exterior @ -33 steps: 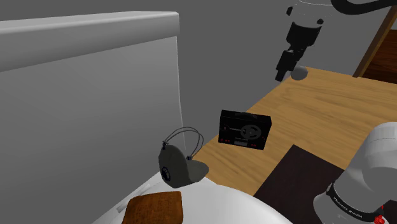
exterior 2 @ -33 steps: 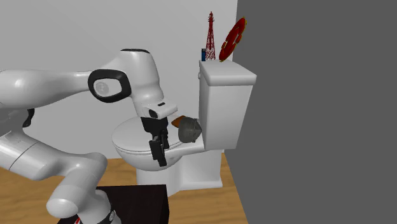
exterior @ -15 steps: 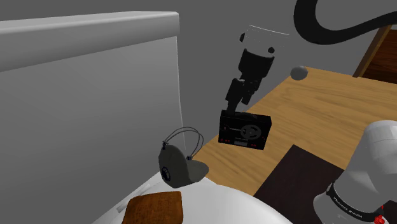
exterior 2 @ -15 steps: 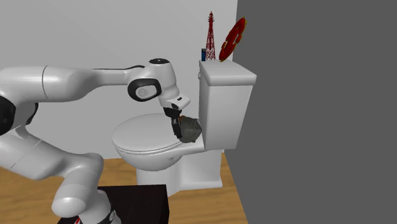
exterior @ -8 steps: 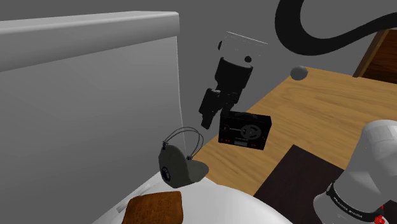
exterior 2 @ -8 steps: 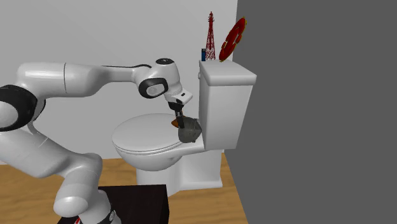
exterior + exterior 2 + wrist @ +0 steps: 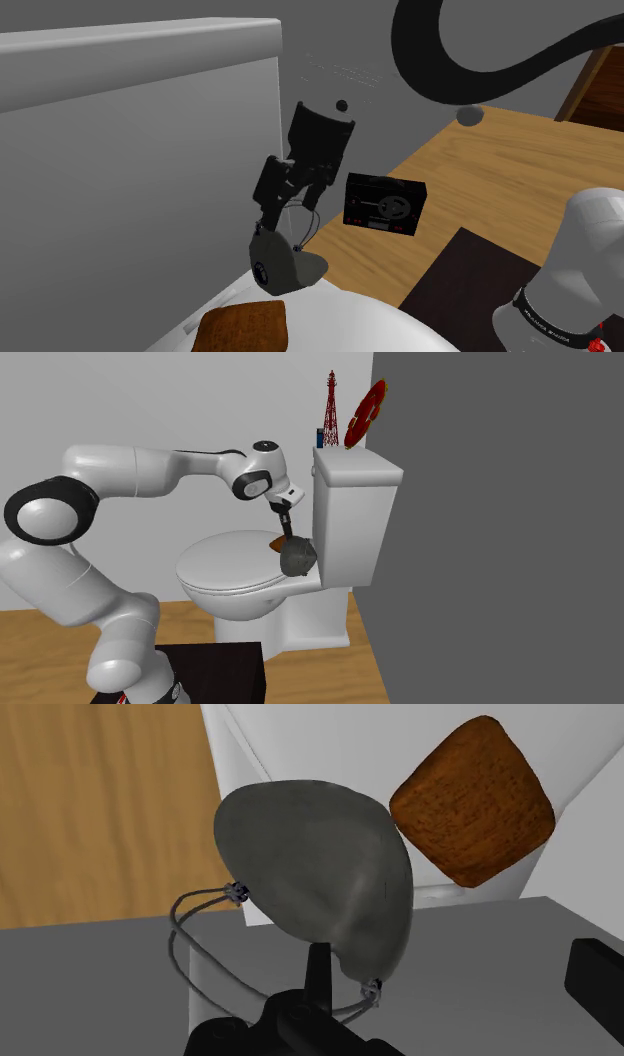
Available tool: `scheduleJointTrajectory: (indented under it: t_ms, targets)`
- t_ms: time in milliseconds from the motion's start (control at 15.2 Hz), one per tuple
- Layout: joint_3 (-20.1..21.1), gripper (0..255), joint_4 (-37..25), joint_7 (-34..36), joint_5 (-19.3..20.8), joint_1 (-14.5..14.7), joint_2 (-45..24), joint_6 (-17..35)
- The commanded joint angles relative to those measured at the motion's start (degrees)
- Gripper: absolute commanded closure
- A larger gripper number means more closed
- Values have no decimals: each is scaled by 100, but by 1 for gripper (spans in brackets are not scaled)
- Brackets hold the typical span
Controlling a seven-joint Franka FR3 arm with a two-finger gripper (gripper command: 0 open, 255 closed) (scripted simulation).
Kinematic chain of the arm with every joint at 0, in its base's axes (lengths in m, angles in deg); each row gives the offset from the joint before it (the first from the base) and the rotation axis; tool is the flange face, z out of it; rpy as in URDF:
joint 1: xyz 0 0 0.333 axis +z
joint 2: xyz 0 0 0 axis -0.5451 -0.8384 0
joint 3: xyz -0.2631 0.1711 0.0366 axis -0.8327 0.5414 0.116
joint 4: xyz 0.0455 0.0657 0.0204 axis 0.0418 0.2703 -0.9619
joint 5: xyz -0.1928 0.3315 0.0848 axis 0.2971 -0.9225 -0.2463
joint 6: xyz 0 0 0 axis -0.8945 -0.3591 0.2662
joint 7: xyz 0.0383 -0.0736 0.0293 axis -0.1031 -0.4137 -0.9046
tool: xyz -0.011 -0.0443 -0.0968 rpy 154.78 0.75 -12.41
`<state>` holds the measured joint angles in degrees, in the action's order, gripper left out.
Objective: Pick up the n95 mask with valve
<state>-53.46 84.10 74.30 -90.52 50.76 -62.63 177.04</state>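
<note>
The mask (image 7: 276, 264) is a grey-olive dome with thin strap loops and a dark round valve. It stands at the back of the white toilet lid (image 7: 225, 570), against the tank (image 7: 350, 517). My black gripper (image 7: 267, 208) hangs just above the mask, pointing down at it. In the second exterior view the gripper (image 7: 287, 534) is right over the mask (image 7: 298, 558). In the wrist view the mask (image 7: 320, 869) lies close ahead, off to one side of the gripper (image 7: 450, 1009). Its fingers (image 7: 600, 976) stand apart, open, and hold nothing.
A brown square pad (image 7: 472, 799) lies on the lid beside the mask. On the wooden floor are a black box with red marks (image 7: 385, 203) and a grey ball (image 7: 468, 115). A red tower (image 7: 331, 407) and a red disc (image 7: 365, 412) stand on the tank.
The arm has swung from above the floor toward the shoulder view's left and down, bringing the gripper over the mask. The fingers stayed open. The mask has not moved.
</note>
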Motion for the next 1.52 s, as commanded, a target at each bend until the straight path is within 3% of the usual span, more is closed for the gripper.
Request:
scheduleJointTrajectory:
  t_ms: [0, 528, 594, 1188, 1452]
  targets:
    - [69, 0, -15, 30, -43, 31, -118, 156]
    - [127, 0, 420, -108, -146, 73, -189, 650]
    - [127, 255, 422, -109, -147, 74, -189, 652]
    - [127, 255, 419, -108, -147, 73, -190, 650]
    - [92, 255, 161, -24, -83, 47, -139, 348]
